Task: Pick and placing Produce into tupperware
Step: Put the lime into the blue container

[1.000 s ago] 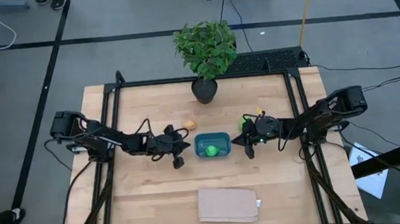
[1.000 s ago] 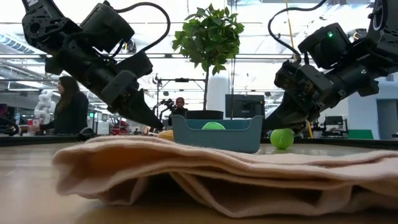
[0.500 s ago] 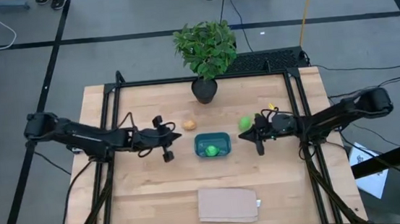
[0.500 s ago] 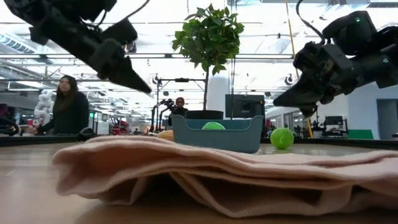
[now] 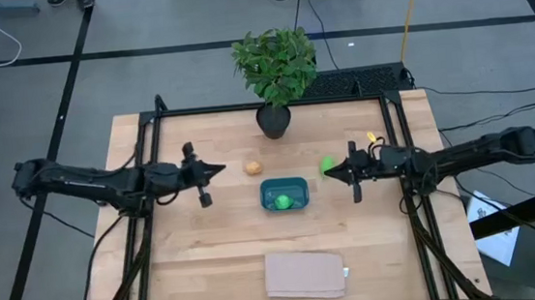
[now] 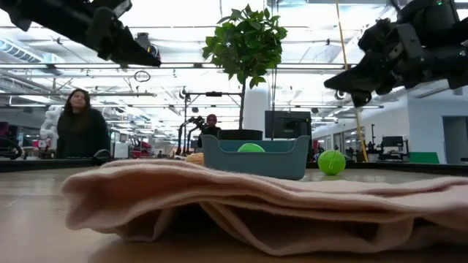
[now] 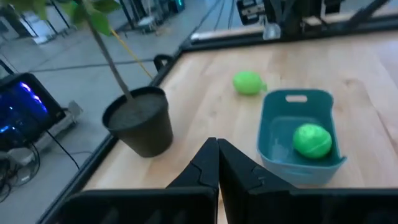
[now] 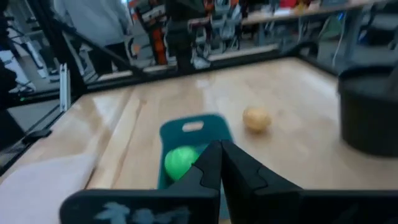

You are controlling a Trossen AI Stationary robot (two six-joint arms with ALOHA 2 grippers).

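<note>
The teal tupperware [image 5: 284, 193] sits mid-table with one bright green piece [image 5: 282, 202] inside it. A second green piece [image 5: 328, 165] lies on the wood right of it, and the orange-tan piece [image 5: 253, 168] lies at its far left. My left gripper [image 5: 217, 169] hangs above the table left of the orange-tan piece, shut and empty; its fingers meet in the left wrist view [image 7: 216, 148]. My right gripper [image 5: 330, 175] hovers just right of the loose green piece, also shut and empty [image 8: 219, 149]. In the low view both grippers [image 6: 150, 58] [image 6: 329, 80] are well above the table.
A potted leafy plant [image 5: 273, 72] stands at the far edge behind the tupperware. A folded tan cloth pad [image 5: 305, 274] lies by the near edge. Black frame rails [image 5: 150, 180] run along the table's left and right sides. People stand in the room beyond [image 6: 75, 128].
Both arms have drawn back from the tupperware and risen. The left gripper moved toward the table's left edge and slightly far, the right gripper toward the right edge. The produce and the tupperware have stayed where they were.
</note>
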